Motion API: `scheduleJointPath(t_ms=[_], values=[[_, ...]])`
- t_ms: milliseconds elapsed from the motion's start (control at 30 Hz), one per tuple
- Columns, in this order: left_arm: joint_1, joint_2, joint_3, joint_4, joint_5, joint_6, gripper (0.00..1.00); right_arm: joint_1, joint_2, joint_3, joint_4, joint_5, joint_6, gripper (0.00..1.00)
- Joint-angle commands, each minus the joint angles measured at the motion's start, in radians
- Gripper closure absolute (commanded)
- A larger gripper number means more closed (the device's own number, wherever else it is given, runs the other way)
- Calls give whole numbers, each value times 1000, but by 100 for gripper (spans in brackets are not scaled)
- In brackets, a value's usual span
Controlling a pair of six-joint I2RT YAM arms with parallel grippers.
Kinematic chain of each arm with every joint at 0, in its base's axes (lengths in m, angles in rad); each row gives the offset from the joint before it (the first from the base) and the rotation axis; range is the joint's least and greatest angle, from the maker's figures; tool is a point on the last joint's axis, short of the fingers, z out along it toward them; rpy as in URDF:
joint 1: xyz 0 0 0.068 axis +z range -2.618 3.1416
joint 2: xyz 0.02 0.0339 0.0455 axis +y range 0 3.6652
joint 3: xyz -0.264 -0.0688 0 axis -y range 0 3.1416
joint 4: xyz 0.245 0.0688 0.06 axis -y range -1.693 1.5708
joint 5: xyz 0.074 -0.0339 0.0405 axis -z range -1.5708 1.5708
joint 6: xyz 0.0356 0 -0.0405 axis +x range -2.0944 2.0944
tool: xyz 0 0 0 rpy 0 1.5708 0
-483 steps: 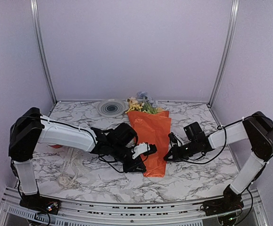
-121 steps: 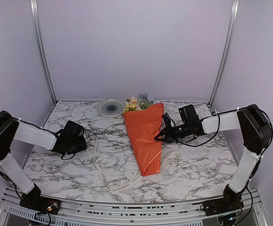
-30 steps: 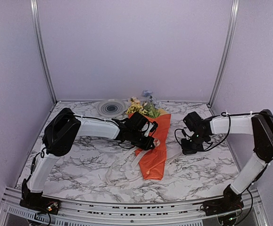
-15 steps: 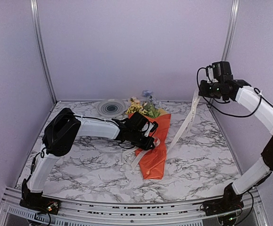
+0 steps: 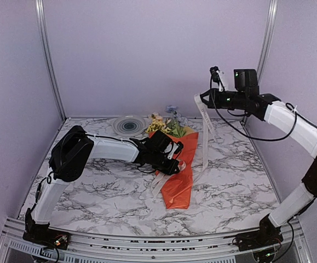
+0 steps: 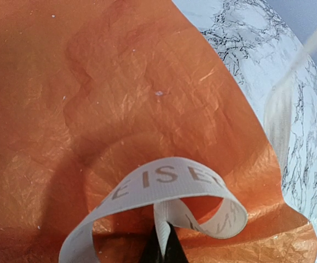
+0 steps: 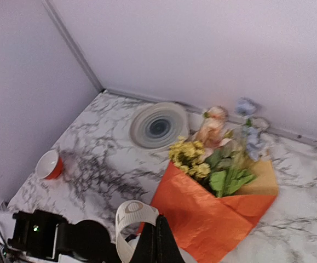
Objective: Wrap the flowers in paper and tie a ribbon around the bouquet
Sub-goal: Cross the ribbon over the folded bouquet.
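The bouquet lies on the marble table, its orange paper point(image 5: 179, 175) wrapped as a cone with the flowers point(image 5: 166, 125) sticking out of the far wide end. My left gripper point(image 5: 174, 166) rests on the cone's middle, shut on a loop of the cream ribbon point(image 6: 163, 181) over the paper point(image 6: 120, 98); its fingertips point(image 6: 161, 250) pinch the strand. My right gripper point(image 5: 203, 99) is raised high over the table's right side, shut on the other ribbon point(image 5: 205, 137) end, which hangs down to the bouquet. In the right wrist view the ribbon point(image 7: 130, 215) curls beside my gripper point(image 7: 158, 236), below the flowers point(image 7: 218, 150).
A grey ribbed plate point(image 5: 129, 125) sits at the back wall, left of the flowers. A small red cup point(image 7: 49, 163) stands on the left side of the table. Metal posts point(image 5: 257, 82) and walls close the back corners.
The right gripper rose from the table to the right of the bouquet, lifting the ribbon end high, then swung left. The left gripper has stayed on the cone.
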Motion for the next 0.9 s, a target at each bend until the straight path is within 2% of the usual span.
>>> scheduleJointPath(t_ms=[0,167,367,600,700,867], values=[[3,4,-29,-81,-12,-2,100,68,60,-143,216,-364,112,100],[3,-2,-56,-27,-2,-39,100,67,115,-315,359,-322,264,100],[3,-33,-111,36,-15,-72,100,43,242,-395,502,-327,402,100],[3,-52,-134,73,-18,-82,100,43,468,-275,460,-375,364,100],[3,-57,-141,94,-6,-83,100,42,558,-201,392,-395,315,100],[3,-73,-155,114,5,-79,100,32,627,-131,351,-407,281,100]])
